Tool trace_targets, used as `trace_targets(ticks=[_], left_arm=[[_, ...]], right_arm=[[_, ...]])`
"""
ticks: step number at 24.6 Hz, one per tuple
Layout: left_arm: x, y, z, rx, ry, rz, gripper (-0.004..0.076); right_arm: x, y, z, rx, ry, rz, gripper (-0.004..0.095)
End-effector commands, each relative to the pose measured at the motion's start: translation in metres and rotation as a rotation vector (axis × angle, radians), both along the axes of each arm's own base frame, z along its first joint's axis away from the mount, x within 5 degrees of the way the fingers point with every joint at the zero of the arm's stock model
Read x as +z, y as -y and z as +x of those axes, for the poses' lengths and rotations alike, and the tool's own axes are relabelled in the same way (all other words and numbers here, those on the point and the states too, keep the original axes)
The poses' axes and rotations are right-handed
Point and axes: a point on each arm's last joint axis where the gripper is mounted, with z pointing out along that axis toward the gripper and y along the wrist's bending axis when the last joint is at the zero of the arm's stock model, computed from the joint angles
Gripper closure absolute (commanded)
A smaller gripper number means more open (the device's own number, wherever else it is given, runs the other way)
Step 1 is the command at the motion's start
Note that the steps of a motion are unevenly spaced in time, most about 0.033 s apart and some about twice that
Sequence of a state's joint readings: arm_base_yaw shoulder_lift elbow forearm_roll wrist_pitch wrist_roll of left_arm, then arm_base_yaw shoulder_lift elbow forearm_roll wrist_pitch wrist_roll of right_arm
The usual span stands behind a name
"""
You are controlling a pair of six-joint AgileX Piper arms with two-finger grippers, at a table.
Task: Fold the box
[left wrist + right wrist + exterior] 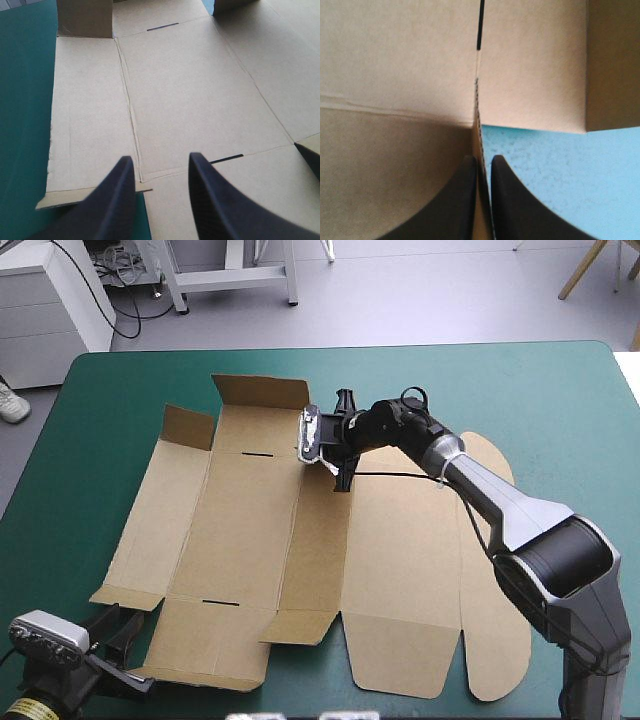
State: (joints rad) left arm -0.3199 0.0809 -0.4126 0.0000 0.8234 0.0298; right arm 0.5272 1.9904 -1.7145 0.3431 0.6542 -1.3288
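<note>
Brown box (pixel 395 60) edge between right jaws

Brown box (pixel 400 550) mostly flat on the teal-green cover, far flaps raised.

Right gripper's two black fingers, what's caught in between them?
A panel of the flat-cut brown cardboard box, seen edge-on, with the right gripper shut on it. The right wrist view shows it.

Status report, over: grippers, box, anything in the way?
Right gripper shut on the mostly flat brown cardboard box, pinching an edge at its far middle. Left gripper open over its near-left corner. No obstruction seen.
</note>
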Motion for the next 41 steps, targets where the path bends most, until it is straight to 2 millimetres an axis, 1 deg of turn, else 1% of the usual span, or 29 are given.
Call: trace_targets(ticks=[1, 2, 4, 5, 6, 7, 8, 12, 13, 15, 16, 18, 21, 22, 24, 26, 28, 30, 31, 32, 33, 34, 35, 36, 37, 38, 40, 41], left_arm=[[0.013, 0.001, 0.002, -0.009, 0.073, -0.031, 0.0472], [0.013, 0.001, 0.002, -0.009, 0.073, -0.031, 0.0472], [0.013, 0.001, 0.002, -0.009, 0.073, -0.031, 0.0472], [0.013, 0.001, 0.002, -0.009, 0.073, -0.031, 0.0472], [0.013, 0.001, 0.002, -0.009, 0.073, -0.031, 0.0472], [0.012, 0.001, 0.002, -0.009, 0.071, -0.03, 0.047], [0.012, 0.001, 0.002, -0.01, 0.068, -0.029, 0.0462], [0.013, 0.001, 0.002, -0.008, 0.065, -0.029, 0.0432], [0.013, 0.001, 0.002, -0.005, 0.066, -0.025, 0.0428], [0.013, 0.001, 0.002, -0.004, 0.065, -0.027, 0.0428], [0.013, 0.001, 0.002, -0.004, 0.065, -0.027, 0.0428], [0.013, 0.001, 0.002, -0.004, 0.065, -0.027, 0.0428], [0.014, 0.001, 0.002, -0.002, 0.063, -0.03, 0.0428], [0.015, 0.0, 0.003, 0.003, 0.063, -0.029, 0.0428], [0.015, 0.0, 0.004, 0.018, 0.057, -0.032, 0.0428], [0.017, -0.001, 0.005, 0.024, 0.073, -0.029, 0.0428], [0.019, -0.001, 0.005, 0.027, 0.092, -0.027, 0.0428], [0.019, -0.002, 0.006, 0.035, 0.095, -0.024, 0.0428], [0.019, -0.002, 0.006, 0.036, 0.099, -0.028, 0.0428], [0.02, -0.001, 0.006, 0.035, 0.102, -0.037, 0.0428], [0.021, -0.001, 0.006, 0.043, 0.106, -0.066, 0.0428], [0.021, -0.001, 0.006, 0.043, 0.112, -0.072, 0.0428], [0.023, -0.001, 0.007, 0.042, 0.126, -0.076, 0.0429], [0.023, -0.001, 0.007, 0.042, 0.13, -0.078, 0.0429], [0.023, -0.001, 0.007, 0.042, 0.125, -0.076, 0.0429], [0.022, -0.001, 0.007, 0.043, 0.123, -0.073, 0.0429], [0.021, -0.002, 0.006, 0.045, 0.106, -0.059, 0.0429], [0.02, -0.002, 0.006, 0.045, 0.098, -0.056, 0.0429]], right_arm=[[0.041, 0.005, -0.003, -0.026, 0.099, 0.092, 0.0672], [0.041, 0.005, -0.003, -0.032, 0.092, 0.1, 0.0603], [0.043, 0.005, -0.002, -0.047, 0.094, 0.117, 0.0415], [0.046, 0.006, -0.002, -0.073, 0.093, 0.143, 0.0354], [0.053, 0.006, -0.003, -0.099, 0.09, 0.175, 0.033], [0.059, 0.007, -0.005, -0.121, 0.084, 0.2, 0.0331], [0.071, 0.009, -0.007, -0.161, 0.075, 0.247, 0.0332], [0.103, 0.017, -0.019, -0.282, 0.016, 0.393, 0.0332], [0.115, 0.02, -0.023, -0.34, -0.015, 0.455, 0.0332], [0.125, 0.026, -0.03, -0.427, -0.075, 0.523, 0.0332], [0.132, 0.031, -0.035, -0.469, -0.09, 0.53, 0.0332], [0.139, 0.04, -0.043, -0.551, -0.127, 0.532, 0.0332], [0.143, 0.055, -0.056, -0.708, -0.217, 0.501, 0.0339], [0.145, 0.061, -0.061, -0.782, -0.252, 0.496, 0.0358], [0.146, 0.071, -0.072, -0.843, -0.298, 0.43, 0.0401], [0.152, 0.078, -0.084, -0.887, -0.345, 0.41, 0.0422], [0.162, 0.085, -0.097, -0.906, -0.362, 0.42, 0.0423], [0.177, 0.094, -0.113, -0.917, -0.357, 0.466, 0.0423], [0.191, 0.105, -0.132, -0.925, -0.347, 0.512, 0.0423], [0.197, 0.111, -0.143, -0.926, -0.339, 0.529, 0.0423], [0.203, 0.125, -0.164, -0.949, -0.332, 0.555, 0.0423], [0.203, 0.13, -0.172, -0.96, -0.335, 0.56, 0.0423], [0.2, 0.143, -0.19, -0.993, -0.331, 0.571, 0.0422], [0.196, 0.149, -0.2, -1.007, -0.331, 0.572, 0.0422], [0.184, 0.16, -0.217, -1.033, -0.336, 0.577, 0.0422], [0.178, 0.165, -0.225, -1.037, -0.332, 0.576, 0.0422], [0.159, 0.181, -0.254, -1.023, -0.322, 0.599, 0.0423], [0.153, 0.187, -0.264, -1.016, -0.32, 0.599, 0.0423]])
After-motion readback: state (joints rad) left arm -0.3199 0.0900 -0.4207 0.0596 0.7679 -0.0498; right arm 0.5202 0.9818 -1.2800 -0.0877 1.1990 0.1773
